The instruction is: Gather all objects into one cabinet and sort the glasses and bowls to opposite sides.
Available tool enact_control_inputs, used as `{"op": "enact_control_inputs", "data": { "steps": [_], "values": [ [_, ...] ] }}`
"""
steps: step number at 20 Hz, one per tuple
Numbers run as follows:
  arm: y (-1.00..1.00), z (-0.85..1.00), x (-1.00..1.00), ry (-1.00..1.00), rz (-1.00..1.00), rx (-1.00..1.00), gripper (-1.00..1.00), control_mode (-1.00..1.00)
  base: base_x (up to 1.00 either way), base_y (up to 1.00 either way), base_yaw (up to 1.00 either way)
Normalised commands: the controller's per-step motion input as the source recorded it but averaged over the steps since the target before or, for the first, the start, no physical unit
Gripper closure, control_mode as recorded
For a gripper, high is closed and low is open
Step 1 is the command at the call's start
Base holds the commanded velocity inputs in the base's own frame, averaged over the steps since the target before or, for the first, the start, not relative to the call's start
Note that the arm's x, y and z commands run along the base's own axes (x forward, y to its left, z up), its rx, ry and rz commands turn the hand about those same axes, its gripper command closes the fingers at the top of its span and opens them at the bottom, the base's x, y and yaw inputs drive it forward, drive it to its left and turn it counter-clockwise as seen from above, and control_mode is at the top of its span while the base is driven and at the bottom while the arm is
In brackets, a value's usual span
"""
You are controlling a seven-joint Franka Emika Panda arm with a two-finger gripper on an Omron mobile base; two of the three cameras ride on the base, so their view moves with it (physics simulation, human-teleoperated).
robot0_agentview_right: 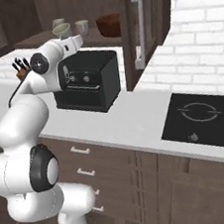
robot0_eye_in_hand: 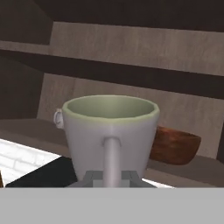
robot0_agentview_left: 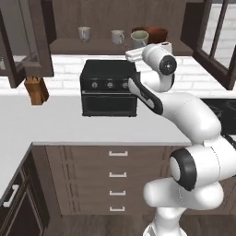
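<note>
In the hand view my gripper is shut on the handle of a cream-white cup, held upright in front of the dark wood cabinet's shelf. The same cup hangs at shelf height just left of the reddish-brown bowl, which stands on the shelf's right part. Two more cups stand on the shelf to the left. From the right base view, the held cup is above the gripper, with the bowl further right.
A black toaster oven sits on the white counter directly under the hand. A knife block stands at the left. The cabinet's glass doors hang open on both sides. A black cooktop lies at the right.
</note>
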Motion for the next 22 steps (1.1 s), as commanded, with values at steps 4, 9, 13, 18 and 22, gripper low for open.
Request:
{"op": "enact_control_inputs", "data": {
  "steps": [4, 9, 13, 18, 22],
  "values": [
    [0.0, 0.0, 0.0, 0.0, 0.0, 0.0, 1.0, 1.0, 0.85, 0.48, -0.11],
    [0.0, 0.0, 0.0, 0.0, 0.0, 0.0, 1.0, 1.0, 0.61, 0.46, -0.07],
    [0.0, 0.0, 0.0, 0.0, 0.0, 0.0, 1.0, 1.0, 0.29, 0.19, -0.03],
    [0.0, 0.0, 0.0, 0.0, 0.0, 0.0, 1.0, 1.0, 0.0, 0.0, 0.0],
    [0.0, 0.0, 0.0, 0.0, 0.0, 0.0, 1.0, 1.0, 0.18, 0.0, 0.0]
  ]
}}
